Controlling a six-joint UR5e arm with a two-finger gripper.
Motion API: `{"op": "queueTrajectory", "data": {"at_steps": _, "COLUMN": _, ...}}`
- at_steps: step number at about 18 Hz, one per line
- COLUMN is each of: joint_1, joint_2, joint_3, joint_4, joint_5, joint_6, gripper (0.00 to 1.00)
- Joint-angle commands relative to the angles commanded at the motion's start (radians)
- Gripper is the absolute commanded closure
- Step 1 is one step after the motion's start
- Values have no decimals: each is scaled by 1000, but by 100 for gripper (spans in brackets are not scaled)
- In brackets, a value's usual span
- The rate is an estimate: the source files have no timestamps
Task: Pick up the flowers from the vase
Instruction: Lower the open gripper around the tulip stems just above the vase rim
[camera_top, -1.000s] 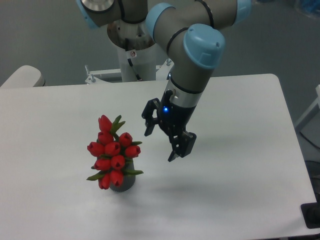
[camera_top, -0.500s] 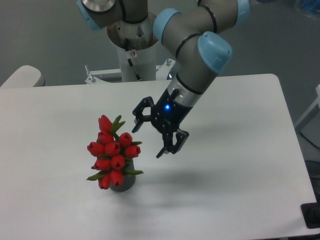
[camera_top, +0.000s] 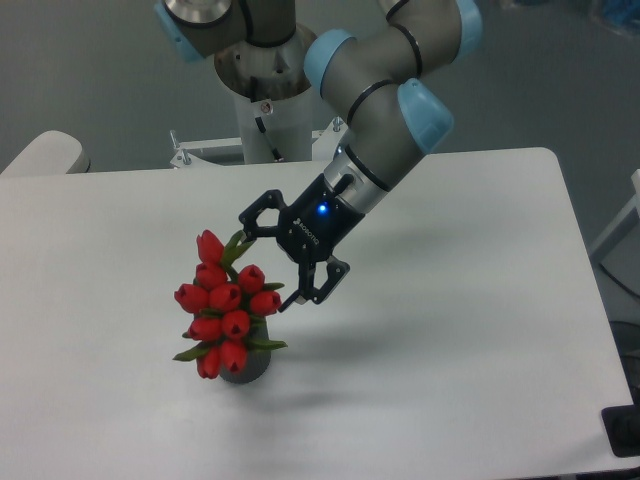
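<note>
Two spread gripper (camera_top: 268, 264) fingers flank the tulip bunch (camera_top: 228, 305); best pinch low, near the vase (camera_top: 247, 368).

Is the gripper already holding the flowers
No, the open gripper sits just right of the flowers, which stand in the vase, ungrasped.

Red tulip flowers (camera_top: 228, 305) upright in grey vase (camera_top: 246, 366).
</note>
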Motion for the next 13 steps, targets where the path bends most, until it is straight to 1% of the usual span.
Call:
{"op": "queueTrajectory", "data": {"at_steps": 5, "joint_1": -5, "joint_2": -6, "joint_3": -9, "joint_4": 17, "joint_5": 0, "joint_6": 5, "gripper": 0}}
{"op": "queueTrajectory", "data": {"at_steps": 7, "joint_1": -12, "joint_2": -8, "joint_3": -26, "joint_4": 49, "joint_5": -8, "joint_6": 14, "gripper": 0}}
{"op": "queueTrajectory", "data": {"at_steps": 9, "joint_1": -31, "joint_2": -21, "joint_3": -37, "joint_4": 83, "joint_5": -27, "joint_6": 12, "gripper": 0}}
{"op": "queueTrajectory", "data": {"at_steps": 13, "joint_1": -51, "joint_2": -43, "joint_3": -40, "joint_4": 132, "joint_5": -54, "joint_6": 6, "gripper": 0}}
